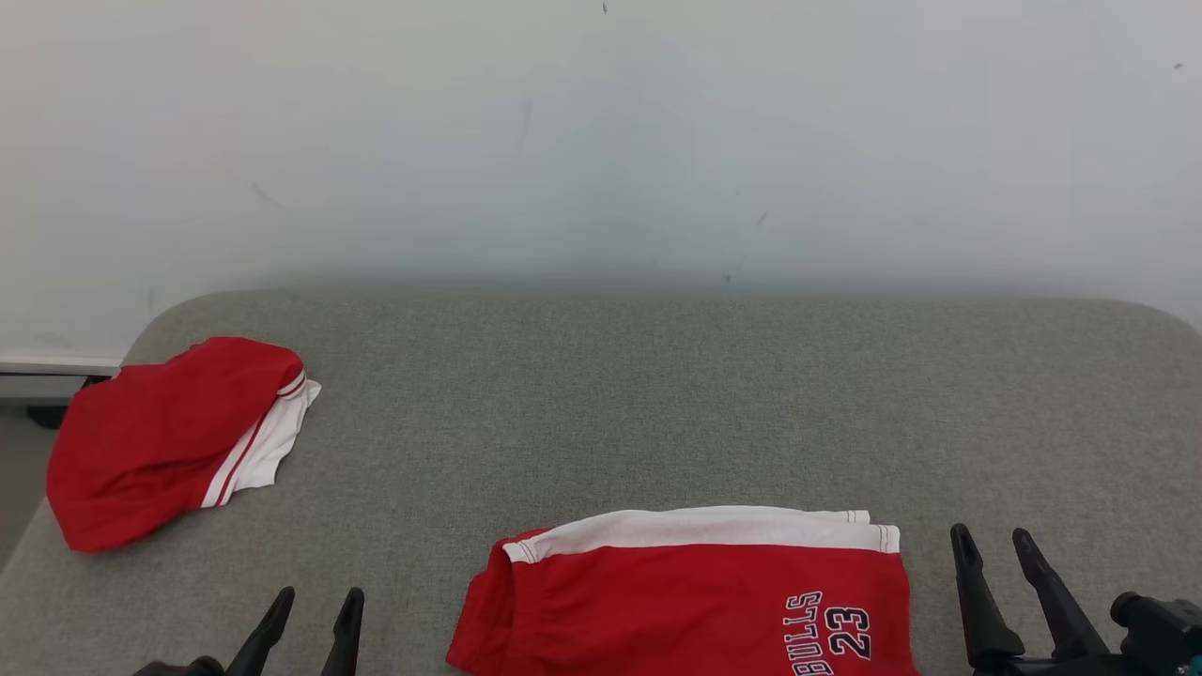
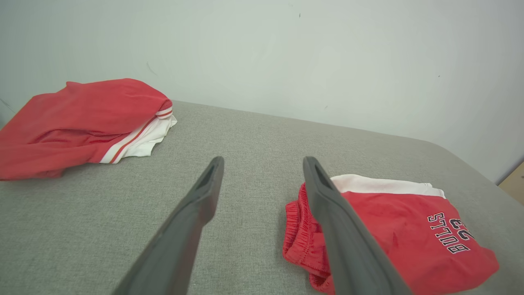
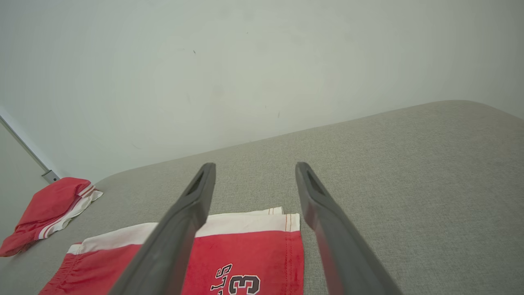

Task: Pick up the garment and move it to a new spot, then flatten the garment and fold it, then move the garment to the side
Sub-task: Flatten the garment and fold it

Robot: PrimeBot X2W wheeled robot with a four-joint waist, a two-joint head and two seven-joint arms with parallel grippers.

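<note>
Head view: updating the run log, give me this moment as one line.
shorts: flat, near edge, centre | other red garment: bunched, far left | left gripper: open, empty | right gripper: open, empty

Bright even light, soft shadows, sharp

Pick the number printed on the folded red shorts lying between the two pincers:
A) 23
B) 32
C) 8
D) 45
A: the folded red shorts carry dark lettering reading "BULLS 23" near their right edge in the head view.
</note>
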